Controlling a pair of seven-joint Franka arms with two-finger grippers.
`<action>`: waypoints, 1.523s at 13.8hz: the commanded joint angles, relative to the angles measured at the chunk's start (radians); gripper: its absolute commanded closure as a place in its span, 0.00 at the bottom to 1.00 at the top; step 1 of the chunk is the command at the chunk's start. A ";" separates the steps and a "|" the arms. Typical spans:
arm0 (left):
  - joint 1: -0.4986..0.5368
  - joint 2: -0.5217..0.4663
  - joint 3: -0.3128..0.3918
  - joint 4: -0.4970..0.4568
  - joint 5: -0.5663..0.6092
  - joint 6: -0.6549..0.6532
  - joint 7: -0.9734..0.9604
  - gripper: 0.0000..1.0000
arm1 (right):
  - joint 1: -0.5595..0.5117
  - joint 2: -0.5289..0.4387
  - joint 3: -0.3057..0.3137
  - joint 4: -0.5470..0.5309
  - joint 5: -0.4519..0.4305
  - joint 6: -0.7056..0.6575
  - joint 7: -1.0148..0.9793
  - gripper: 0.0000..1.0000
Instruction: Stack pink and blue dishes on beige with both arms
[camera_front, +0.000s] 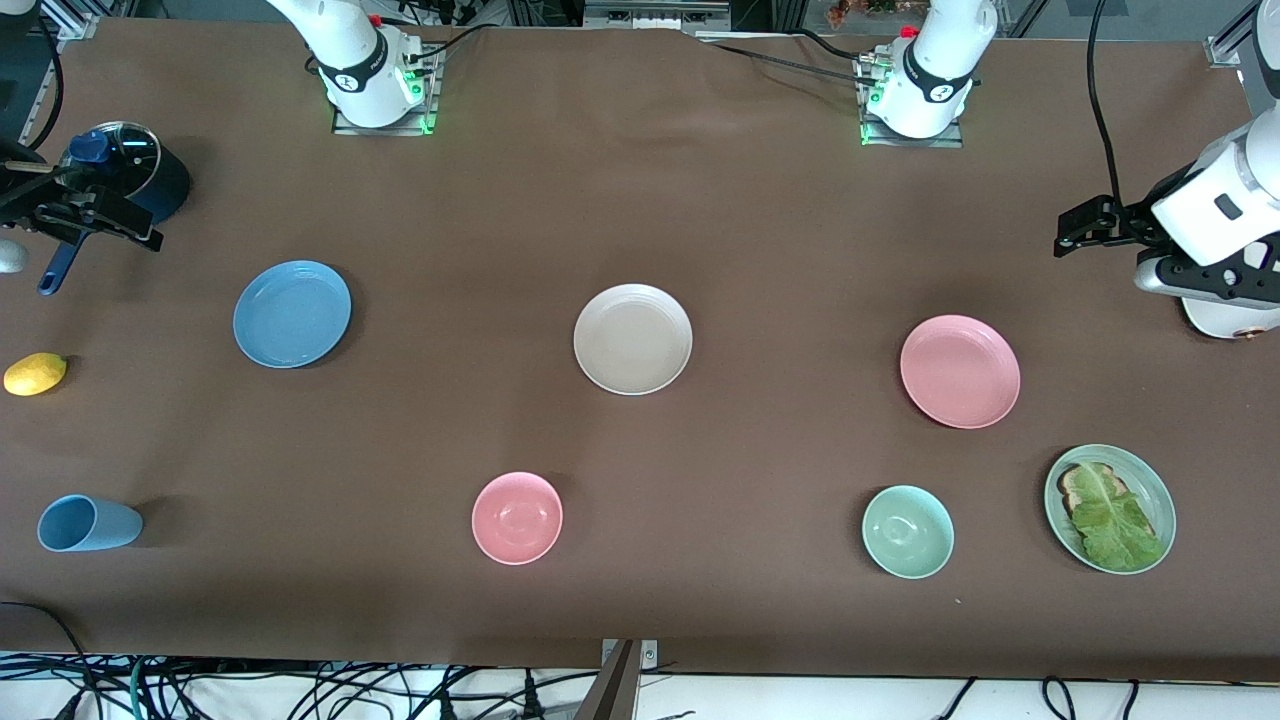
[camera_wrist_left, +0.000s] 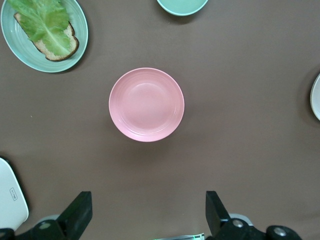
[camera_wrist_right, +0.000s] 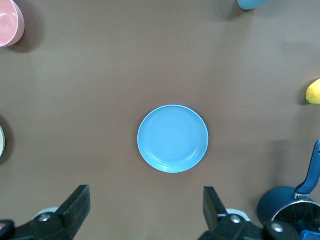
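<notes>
Three flat plates lie in a row across the table: the light blue plate (camera_front: 290, 314) (camera_wrist_right: 173, 138) toward the right arm's end, the beige plate (camera_front: 632, 339) in the middle, and the pink plate (camera_front: 959, 371) (camera_wrist_left: 146, 104) toward the left arm's end. None touches another. My left gripper (camera_front: 1075, 230) (camera_wrist_left: 147, 205) hangs open and empty over bare table beside the pink plate. Up at the right arm's end of the table, my right gripper (camera_front: 120, 225) (camera_wrist_right: 145, 197) is open and empty too, over the table by the blue plate.
Nearer the front camera stand a pink bowl (camera_front: 517, 517), a pale green bowl (camera_front: 907, 531) and a green plate with toast and lettuce (camera_front: 1109, 508). A blue cup (camera_front: 88, 523), a lemon (camera_front: 35, 373) and a dark blue lidded pot (camera_front: 135, 170) sit at the right arm's end.
</notes>
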 joint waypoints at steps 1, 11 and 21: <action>0.002 0.064 -0.002 0.046 -0.009 -0.007 0.022 0.00 | -0.010 0.001 0.011 0.020 -0.012 -0.023 -0.003 0.00; 0.074 0.290 0.018 0.080 0.060 0.118 0.030 0.00 | -0.010 0.001 0.011 0.020 -0.012 -0.024 -0.002 0.00; 0.076 0.294 0.104 -0.224 0.045 0.549 0.097 0.00 | -0.010 0.001 0.010 0.020 -0.012 -0.026 -0.003 0.00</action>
